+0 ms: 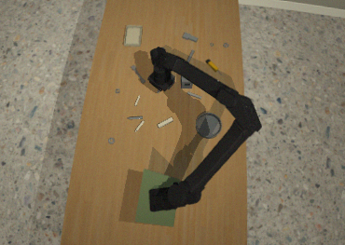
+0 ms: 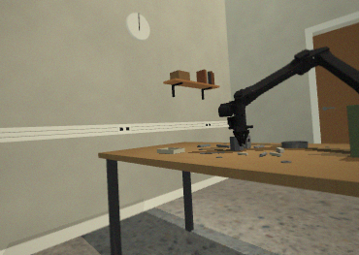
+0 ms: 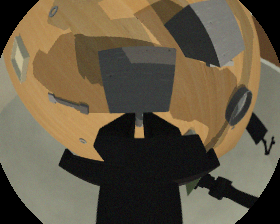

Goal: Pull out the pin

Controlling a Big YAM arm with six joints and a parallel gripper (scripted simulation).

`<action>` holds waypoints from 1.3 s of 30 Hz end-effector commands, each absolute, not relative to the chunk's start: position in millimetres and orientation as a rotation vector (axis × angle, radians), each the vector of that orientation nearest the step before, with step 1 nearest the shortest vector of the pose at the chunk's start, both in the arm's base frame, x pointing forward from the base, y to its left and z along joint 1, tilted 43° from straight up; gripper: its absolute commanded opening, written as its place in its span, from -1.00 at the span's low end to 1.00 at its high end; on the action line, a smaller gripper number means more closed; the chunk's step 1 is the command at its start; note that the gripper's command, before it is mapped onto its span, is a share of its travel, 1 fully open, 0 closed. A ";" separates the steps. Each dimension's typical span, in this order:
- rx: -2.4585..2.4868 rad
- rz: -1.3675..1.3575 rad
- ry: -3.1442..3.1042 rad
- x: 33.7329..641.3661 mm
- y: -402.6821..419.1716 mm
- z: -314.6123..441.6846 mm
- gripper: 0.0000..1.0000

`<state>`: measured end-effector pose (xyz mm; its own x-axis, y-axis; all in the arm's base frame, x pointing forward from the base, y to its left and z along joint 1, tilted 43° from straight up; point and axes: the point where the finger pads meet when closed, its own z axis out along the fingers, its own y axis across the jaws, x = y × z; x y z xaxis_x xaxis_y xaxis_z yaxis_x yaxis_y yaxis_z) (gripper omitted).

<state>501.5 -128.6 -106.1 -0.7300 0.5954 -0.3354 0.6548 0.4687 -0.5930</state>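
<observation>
We have our gripper [image 3: 140, 128] closed on the pin's [image 3: 140, 123] exposed end, its shank in the grey block [image 3: 136, 79]; we judge it light, stiff and smooth, so a straight sideways pull should spare the loose block.

A plain workroom — a long wooden table [image 2: 160, 158] on dark metal legs, speckled terrazzo floor [image 1: 294, 79], beige walls with a white socket strip [image 2: 97, 129], round wall clock [image 2: 138, 25], small wooden shelf [image 2: 191, 83] — brown door [image 2: 337, 97] beyond the table's far edge.
</observation>
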 end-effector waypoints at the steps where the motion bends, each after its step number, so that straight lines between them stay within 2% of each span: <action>1: 1.125 -1.121 2.628 494.5 -131.8 -113.7 -1.00; 39: 1.138 -1.118 2.647 486.5 -126.0 -117.9 -1.00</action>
